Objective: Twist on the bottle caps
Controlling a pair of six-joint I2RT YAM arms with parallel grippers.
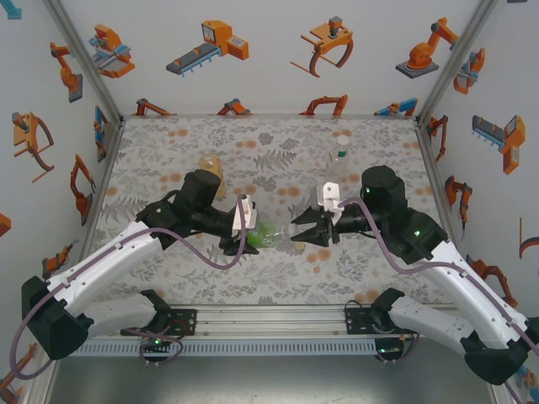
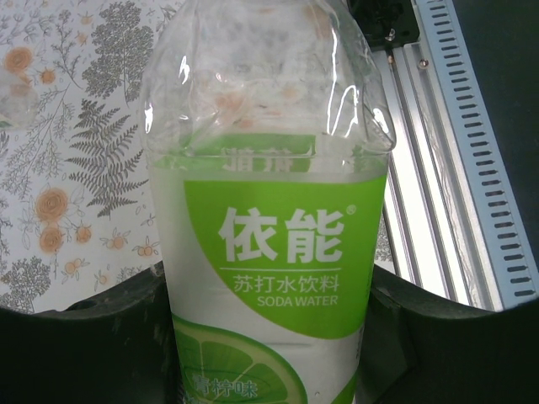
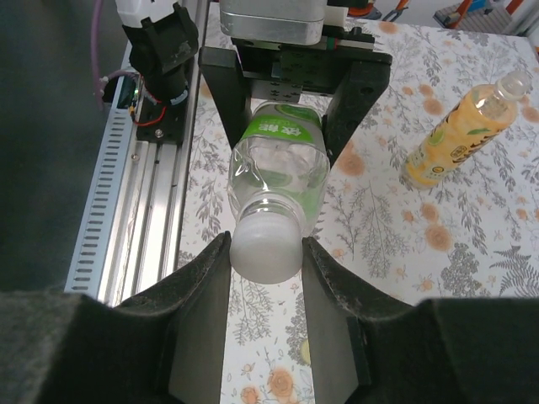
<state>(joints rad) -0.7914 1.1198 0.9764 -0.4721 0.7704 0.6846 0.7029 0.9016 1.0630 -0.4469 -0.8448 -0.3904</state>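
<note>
Mid-frame in the top view, the clear bottle [image 1: 270,235] is tilted cap end up, long axis left-right: the left gripper [image 1: 242,239] clamps its labelled body, the right gripper [image 1: 301,233] pinches the white cap [image 3: 265,246] on its neck, coaxially.

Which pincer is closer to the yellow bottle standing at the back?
Left. The yellow bottle stands just behind the left pincer, which holds the green-label bottle. The right pincer, shut on that bottle's white cap, is farther off to the right.
</note>
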